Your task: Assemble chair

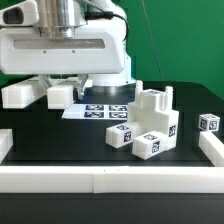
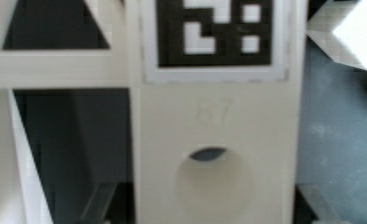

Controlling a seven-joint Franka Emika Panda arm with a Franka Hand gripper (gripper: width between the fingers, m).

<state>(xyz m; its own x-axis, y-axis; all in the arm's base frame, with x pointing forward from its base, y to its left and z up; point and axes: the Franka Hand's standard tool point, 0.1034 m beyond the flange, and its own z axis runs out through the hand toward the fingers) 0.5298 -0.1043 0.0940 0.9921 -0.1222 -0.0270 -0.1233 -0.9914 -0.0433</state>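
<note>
White slab (image 2: pixel 206 110) is held in my gripper (image 1: pixel 82 88), beside the marker board (image 1: pixel 70 112).

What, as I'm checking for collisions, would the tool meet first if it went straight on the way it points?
Probably the black table top, under the held white plastic slab with a black-and-white square tag and a dark hole that fills the wrist view.

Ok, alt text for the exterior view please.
The robot's tool hangs low at the marker board on a black table. In front stands a cluster of white tagged chair parts, with a tagged cube toward the exterior view's right.
</note>
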